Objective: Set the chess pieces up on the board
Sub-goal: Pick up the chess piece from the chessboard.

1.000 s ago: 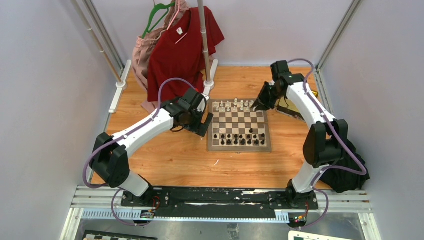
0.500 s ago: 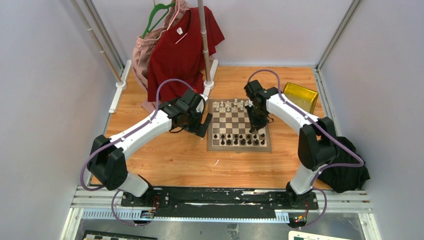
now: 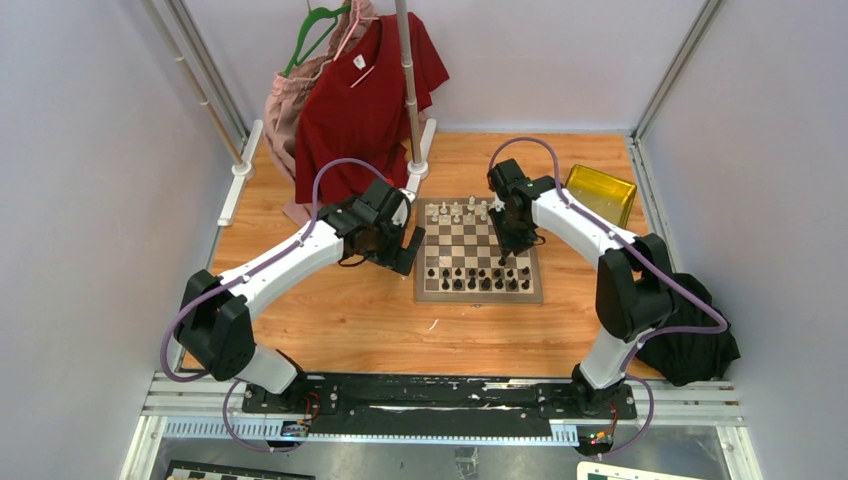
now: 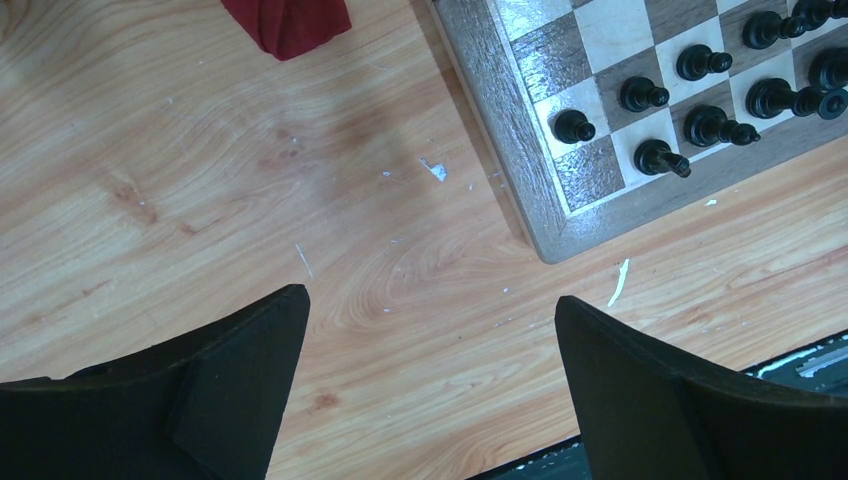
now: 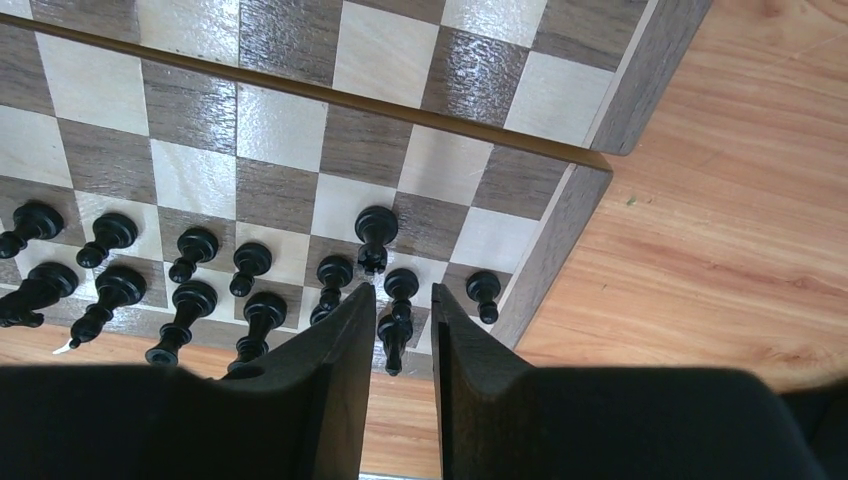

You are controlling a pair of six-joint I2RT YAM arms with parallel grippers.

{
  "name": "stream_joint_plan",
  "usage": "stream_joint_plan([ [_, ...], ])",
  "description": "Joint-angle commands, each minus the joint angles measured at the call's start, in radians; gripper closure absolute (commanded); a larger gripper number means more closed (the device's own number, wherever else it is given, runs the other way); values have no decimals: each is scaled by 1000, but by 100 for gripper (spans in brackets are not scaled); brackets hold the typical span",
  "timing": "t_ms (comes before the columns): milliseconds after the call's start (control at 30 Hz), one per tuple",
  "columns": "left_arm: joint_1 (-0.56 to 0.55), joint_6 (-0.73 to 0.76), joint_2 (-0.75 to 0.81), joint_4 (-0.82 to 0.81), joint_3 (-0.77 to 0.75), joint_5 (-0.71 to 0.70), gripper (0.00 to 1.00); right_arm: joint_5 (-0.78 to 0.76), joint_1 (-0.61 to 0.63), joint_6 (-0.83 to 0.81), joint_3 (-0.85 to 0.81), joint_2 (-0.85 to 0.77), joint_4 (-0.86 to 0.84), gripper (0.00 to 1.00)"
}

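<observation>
Swung in from past the far right corner of the board (image 3: 478, 297), the right gripper (image 3: 507, 252) is being held over its near right squares, jaws slightly parted about a black piece (image 5: 393, 340); whether it is being gripped cannot be told. The left gripper (image 4: 430, 305) is being held wide open off the near left corner.

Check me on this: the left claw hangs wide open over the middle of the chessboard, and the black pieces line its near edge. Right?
Not quite. The left gripper hangs wide open over the table beside a corner of the board, not its middle; the left wrist view shows this. The black pieces do line the near edge.
</observation>
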State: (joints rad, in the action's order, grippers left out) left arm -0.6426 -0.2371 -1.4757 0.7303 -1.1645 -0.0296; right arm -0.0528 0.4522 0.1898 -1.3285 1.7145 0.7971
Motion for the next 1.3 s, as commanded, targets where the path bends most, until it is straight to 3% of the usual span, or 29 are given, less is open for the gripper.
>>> stream_joint_plan([
  [0,1,-5,21,-10,5,9,0,8,20,-18,-6,23,-10,68],
  [533,3,-5,6,-5,2,3,0,37,23,-29,-3,72,-41,68],
  [700,3,-7,1,-4,2,2,0,37,23,-34,1,84,-48,76],
  [933,3,-2,8,14,-6,-28,0,37,24,-41,-5,73,-46,100],
  [1267,8,1,135,36,-62,-275,0,-45,141,-98,-188,57,77,100],
])
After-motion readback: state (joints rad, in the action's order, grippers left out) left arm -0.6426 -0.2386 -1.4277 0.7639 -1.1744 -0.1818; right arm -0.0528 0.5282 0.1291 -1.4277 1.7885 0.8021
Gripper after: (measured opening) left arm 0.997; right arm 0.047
